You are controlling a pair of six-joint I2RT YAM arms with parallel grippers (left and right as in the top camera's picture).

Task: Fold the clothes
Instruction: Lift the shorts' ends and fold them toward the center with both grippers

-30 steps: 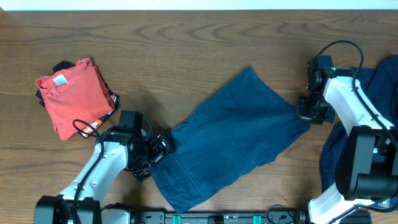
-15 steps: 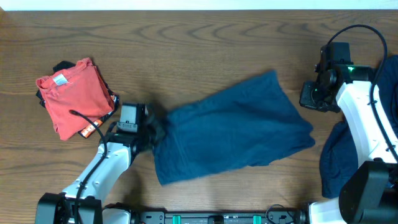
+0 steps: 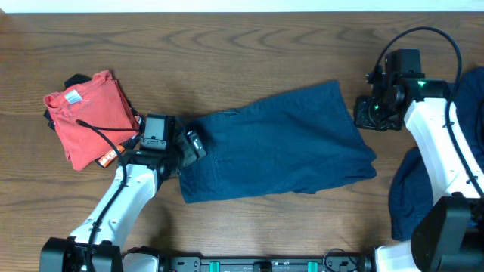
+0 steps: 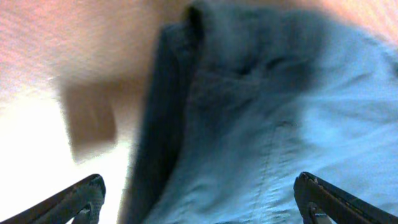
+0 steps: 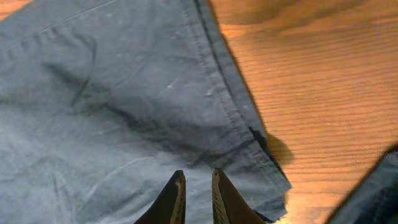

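Note:
The navy shorts [image 3: 280, 151] lie spread flat across the middle of the table, with seams showing. My left gripper [image 3: 190, 145] is open wide at the shorts' left edge, and in the left wrist view [image 4: 199, 183] the cloth [image 4: 261, 124] lies under the open jaws. My right gripper [image 3: 370, 113] hangs just off the shorts' upper right corner. In the right wrist view its fingers [image 5: 198, 180] are almost together with nothing between them, above the hemmed edge [image 5: 124, 81]. A second navy garment [image 3: 414, 189] lies heaped at the right edge.
A folded red shirt [image 3: 87, 113] with a white neck label sits at the left on dark cloth. Bare wooden tabletop [image 3: 227, 60] runs along the back. The second garment's edge shows at the lower right of the right wrist view [image 5: 380, 190].
The shorts swung from a diagonal to lying level across the table. My left gripper moved up and left and stayed open. My right gripper let go and rose off the corner.

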